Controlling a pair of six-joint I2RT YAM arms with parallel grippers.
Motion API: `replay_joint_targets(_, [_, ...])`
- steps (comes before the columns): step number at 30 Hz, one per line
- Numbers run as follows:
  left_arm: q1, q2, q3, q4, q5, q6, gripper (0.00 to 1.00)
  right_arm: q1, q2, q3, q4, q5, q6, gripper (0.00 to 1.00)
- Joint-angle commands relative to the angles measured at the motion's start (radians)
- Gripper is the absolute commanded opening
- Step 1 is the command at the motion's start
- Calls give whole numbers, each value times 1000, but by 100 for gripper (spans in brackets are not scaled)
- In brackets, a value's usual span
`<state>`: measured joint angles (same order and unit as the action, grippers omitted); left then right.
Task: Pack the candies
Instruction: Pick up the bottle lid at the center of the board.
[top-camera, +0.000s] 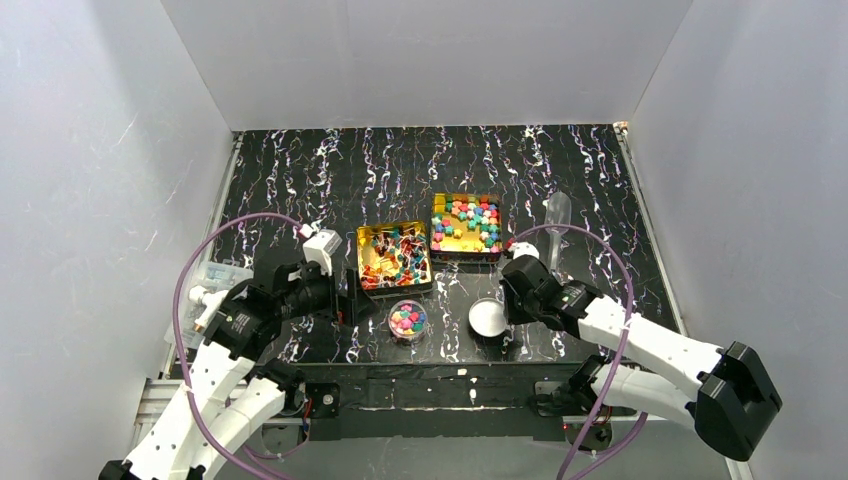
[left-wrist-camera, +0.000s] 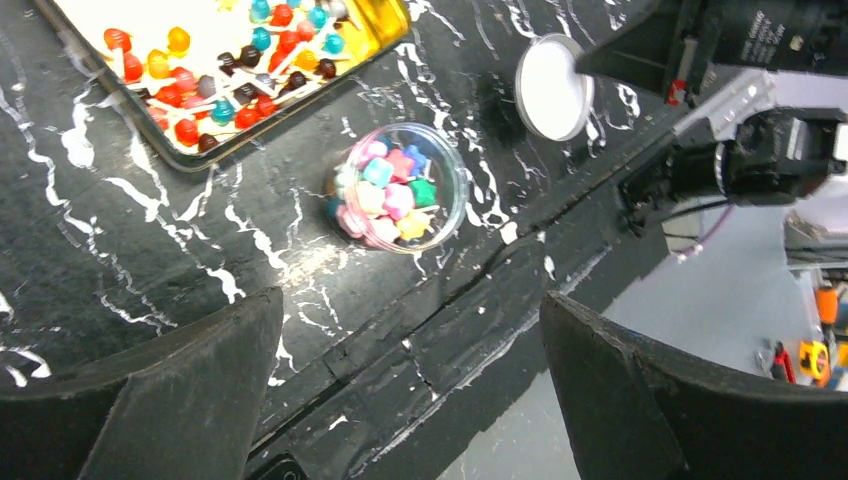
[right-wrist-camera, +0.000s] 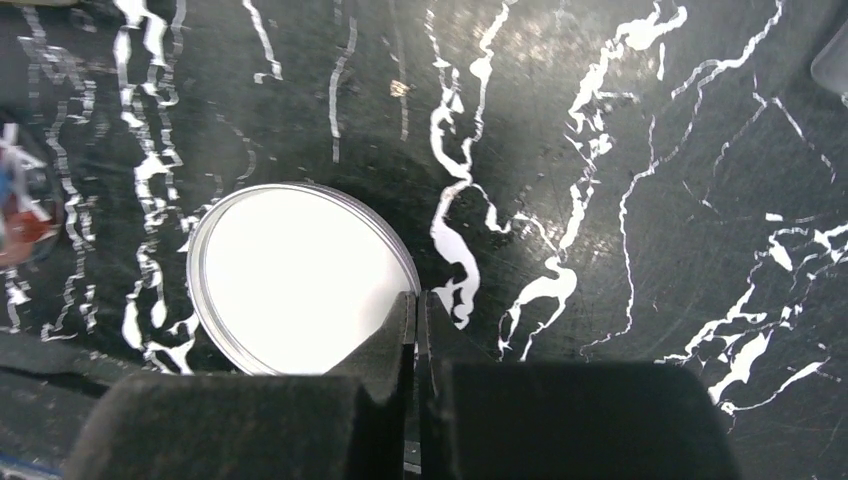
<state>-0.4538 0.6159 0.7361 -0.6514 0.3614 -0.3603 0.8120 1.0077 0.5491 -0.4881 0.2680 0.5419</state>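
Near the tabletop's front edge we see candies (left-wrist-camera: 388, 195) in a clear cup (left-wrist-camera: 464, 190), with more in two gold tins (top-camera: 368, 255) behind. Our left pincer (left-wrist-camera: 408, 310) is wide open to the left of the cup. Our right pincer (right-wrist-camera: 417, 300) is shut at the white lid's (right-wrist-camera: 290, 270) edge.

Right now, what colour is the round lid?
The lid is white; the right wrist view shows it best.

Top view: bright, even overhead light; walls (top-camera: 80, 150) read pale grey, with no hard shadows. The dark tabletop (top-camera: 300, 170) carries a faint sheen.

Left wrist view: the gold tin (left-wrist-camera: 388, 18) at 11 o'clock is blown out to white glare. The left gripper (left-wrist-camera: 410, 310) at 6 o'clock is dark and soft-focused.

Right wrist view: the white lid (right-wrist-camera: 290, 275) is overexposed and featureless. The right gripper (right-wrist-camera: 418, 300) at 6 o'clock is blurred.
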Motion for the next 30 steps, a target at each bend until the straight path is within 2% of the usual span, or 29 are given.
replay_joint_targets(1, [4,17,71,3,159,47,99,4,-18,113,-31,-69,-78,1])
replay_joint_targets(7, [-7,53,177,-42,274,152,99,4,27,238,-45,-276,-160,1])
replay_joint_targets(16, [-191,101,300,-106,218,351,99,4,171,378,-33,-669,-239,1])
replay_joint_targets(23, [-358,44,274,-100,159,616,99,4,283,426,-39,-949,-280,1])
replay_joint_targets(27, [-388,3,254,-92,290,765,98,6,324,426,-7,-1089,-280,1])
replay_joint_targets(30, [-388,-41,229,-61,364,823,96,20,353,434,21,-1169,-272,1])
